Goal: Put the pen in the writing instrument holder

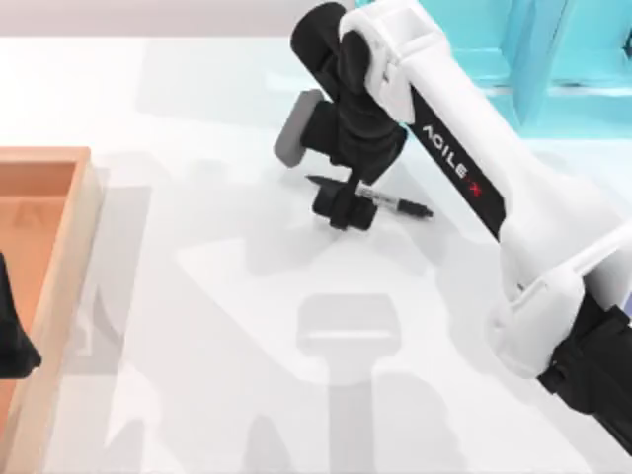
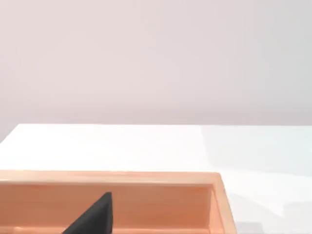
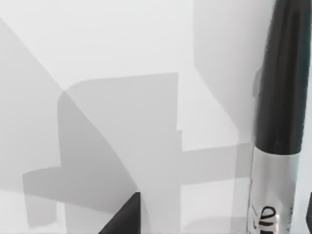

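Pen (image 1: 380, 200) flat on table (image 1: 197, 326), toward one o'clock of centre. Right gripper (image 1: 346, 211) down across barrel, fingers straddling for a crosswise pick; grasp cannot be told. Left gripper (image 1: 12, 336) parked over wooden tray (image 1: 59, 197), nine o'clock.

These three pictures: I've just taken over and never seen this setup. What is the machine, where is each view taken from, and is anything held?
Two white AgileX arms work at a white table. The top view looks straight down; the other two come from cameras on each arm's wrist.

The right gripper is down over the pen, which lies flat on the table, its black end poking out. The right wrist view shows the pen close up, with one dark finger beside it. Whether the fingers have closed on it cannot be told.

The left gripper is parked over the wooden tray at the table's left. A cyan shelf unit stands at the far right.
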Motion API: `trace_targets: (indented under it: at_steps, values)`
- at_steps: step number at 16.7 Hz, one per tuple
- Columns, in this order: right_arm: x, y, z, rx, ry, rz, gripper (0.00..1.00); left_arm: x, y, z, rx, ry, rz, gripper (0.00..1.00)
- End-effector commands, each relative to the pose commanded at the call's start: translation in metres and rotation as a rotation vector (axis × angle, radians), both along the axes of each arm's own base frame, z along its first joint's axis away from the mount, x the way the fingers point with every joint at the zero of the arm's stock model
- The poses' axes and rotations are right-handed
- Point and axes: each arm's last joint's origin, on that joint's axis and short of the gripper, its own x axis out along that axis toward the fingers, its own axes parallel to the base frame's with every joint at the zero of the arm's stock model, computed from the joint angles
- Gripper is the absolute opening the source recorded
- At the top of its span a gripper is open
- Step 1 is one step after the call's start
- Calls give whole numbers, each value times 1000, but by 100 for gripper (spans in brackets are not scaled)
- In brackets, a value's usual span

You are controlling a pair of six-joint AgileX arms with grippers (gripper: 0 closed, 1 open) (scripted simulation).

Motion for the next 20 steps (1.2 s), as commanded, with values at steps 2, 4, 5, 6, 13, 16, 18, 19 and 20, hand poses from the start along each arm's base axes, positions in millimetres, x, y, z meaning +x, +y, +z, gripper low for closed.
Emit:
trace_targets:
  at_steps: [2,4,5,6,13,16,18,19,20]
  values:
    - [0,0,0,0,0,0,2,0,0,0,0,0,0,100]
    - [0,0,0,0,0,0,0,0,0,0,0,0,0,100]
    - [0,0,0,0,0,0,0,0,0,0,0,0,0,100]
    - [0,0,0,0,0,0,0,0,0,0,0,0,0,100]
    - [-9,12,29,51,-18,4,0,0,0,0,0,0,0,100]
    - [-16,23,34,37,13,12,0,0,0,0,0,0,0,100]
    - [-22,32,51,40,9,11,0,0,0,0,0,0,0,100]
    - [-25,35,63,43,3,9,0,0,0,0,0,0,0,100]
    - [-29,37,75,47,-3,7,0,0,0,0,0,0,0,100]
